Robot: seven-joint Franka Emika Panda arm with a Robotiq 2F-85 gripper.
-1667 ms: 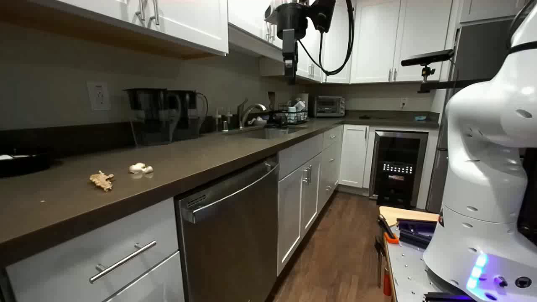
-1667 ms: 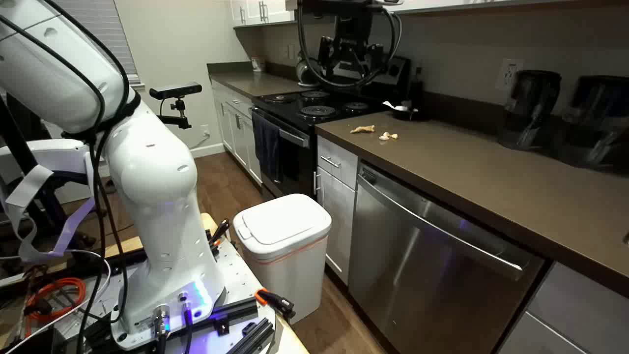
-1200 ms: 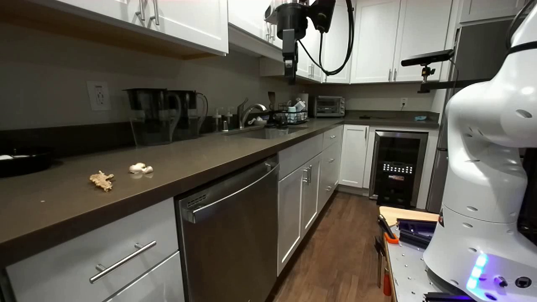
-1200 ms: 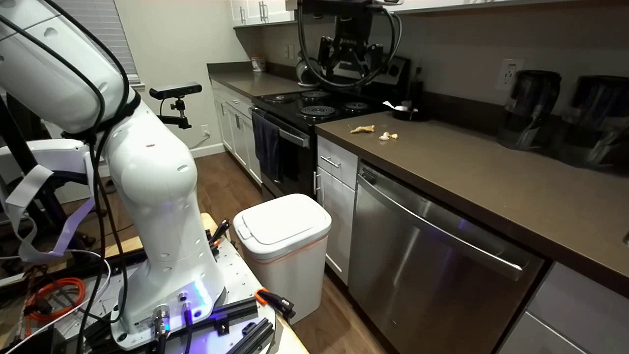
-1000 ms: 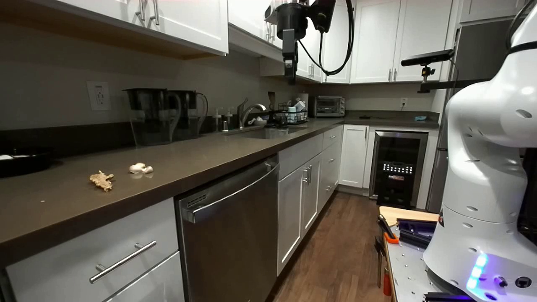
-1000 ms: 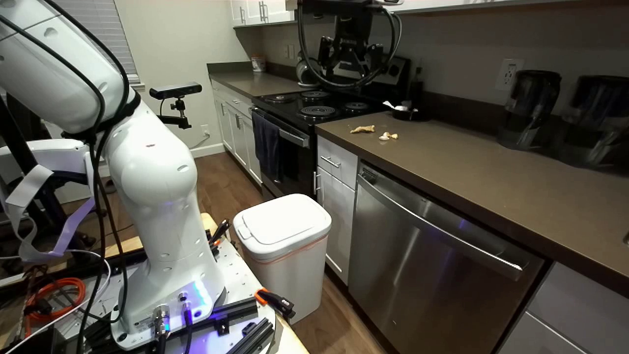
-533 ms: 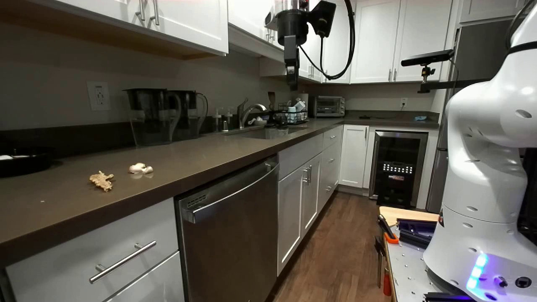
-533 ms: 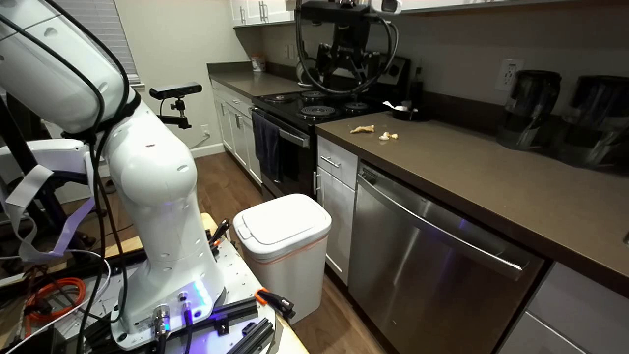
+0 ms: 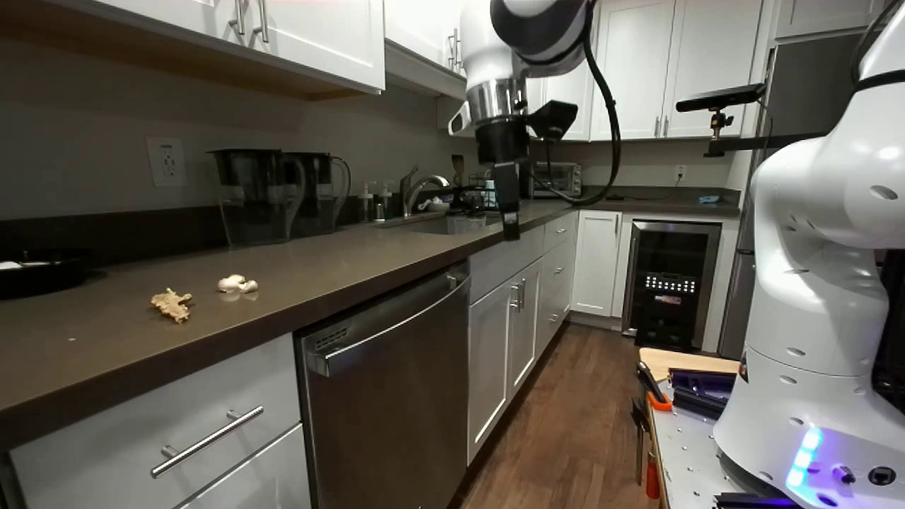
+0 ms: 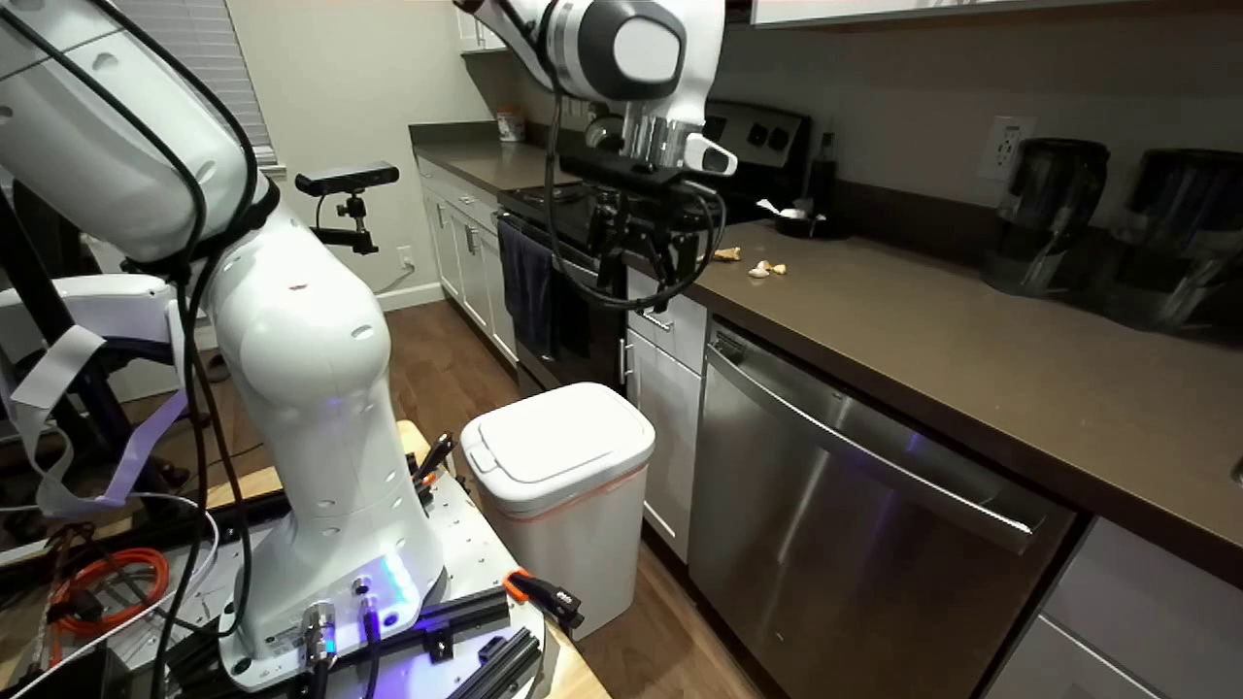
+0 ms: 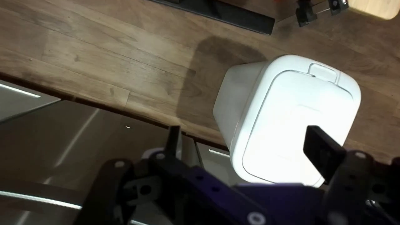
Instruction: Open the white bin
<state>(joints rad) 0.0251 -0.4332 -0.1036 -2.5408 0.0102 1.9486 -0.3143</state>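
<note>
Your white rectangular plastic bin (image 10: 583, 553) stands on the brown wood-plank floor (image 11: 125, 56), lid (image 11: 290, 125) down, between the white cabinet door (image 10: 665, 437) and the robot's metal-topped table (image 10: 476, 544). Your black two-finger gripper (image 11: 243, 132) hangs higher than the lid and apart from it, jaws spread wide with air between them. Beside the bin you have floor running along the stainless-steel dishwasher (image 10: 855, 515), with the brown countertop (image 10: 903, 311) above.

Your arm (image 10: 301, 330) is white, with black cables (image 9: 615, 134), a silver wrist ring (image 9: 497, 100), blue-lit base (image 9: 799, 424) and black gripper (image 11: 245, 143).
</note>
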